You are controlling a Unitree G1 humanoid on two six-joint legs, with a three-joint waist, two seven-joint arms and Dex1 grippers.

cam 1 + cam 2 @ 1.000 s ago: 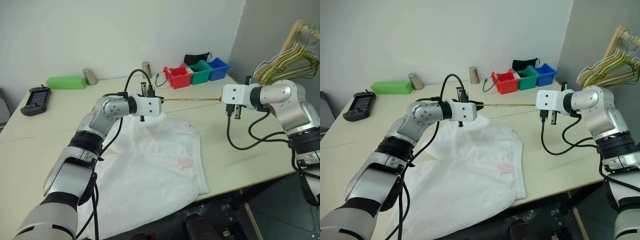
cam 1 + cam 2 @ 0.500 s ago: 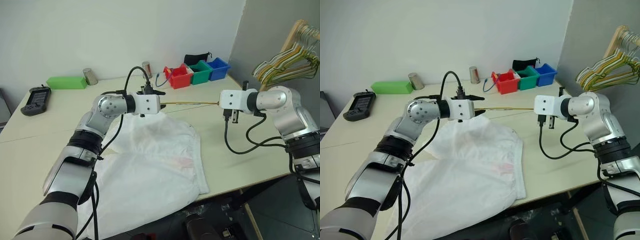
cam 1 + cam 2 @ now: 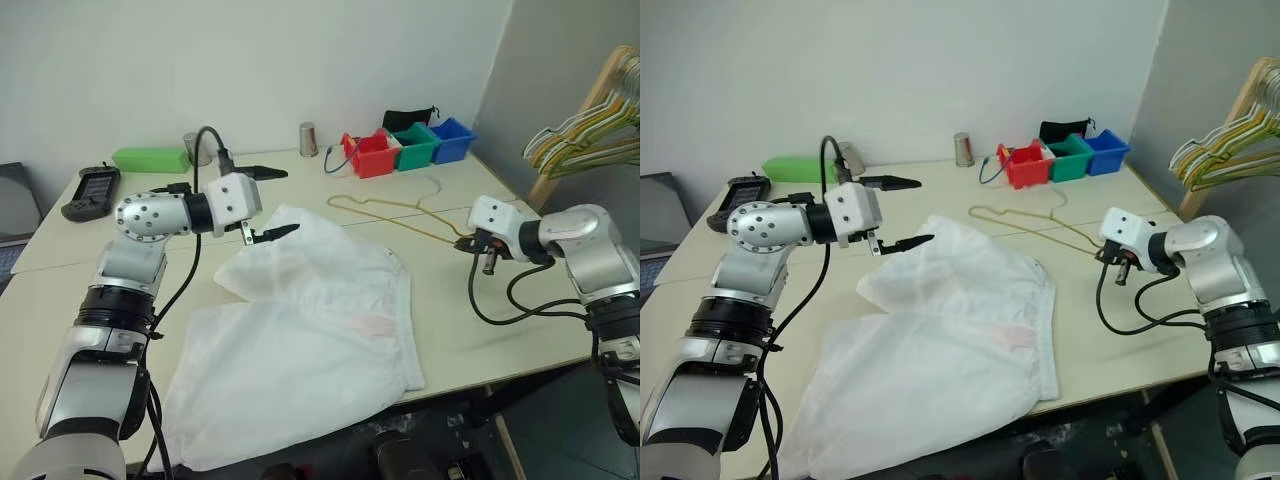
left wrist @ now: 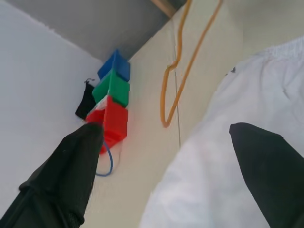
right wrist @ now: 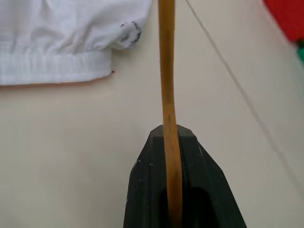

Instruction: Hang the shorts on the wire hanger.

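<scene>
While your right gripper (image 5: 171,137) is clamped shut on one end of the wire hanger (image 3: 395,207), your left gripper (image 3: 270,203) stands with its two black fingers (image 4: 71,166) spread wide and holds nothing. The wire hanger extends in the air over the table (image 3: 300,170) from the right gripper toward the red bin (image 3: 368,157), its far loop just beyond the shorts (image 3: 300,340). The shorts lie flat on the table between your arms, their near edge hanging over the table's front, their waistband toward the right gripper. The left gripper hovers over the shorts' far corner. Green (image 3: 410,145) and blue (image 3: 450,135) bins stand beside the red one.
</scene>
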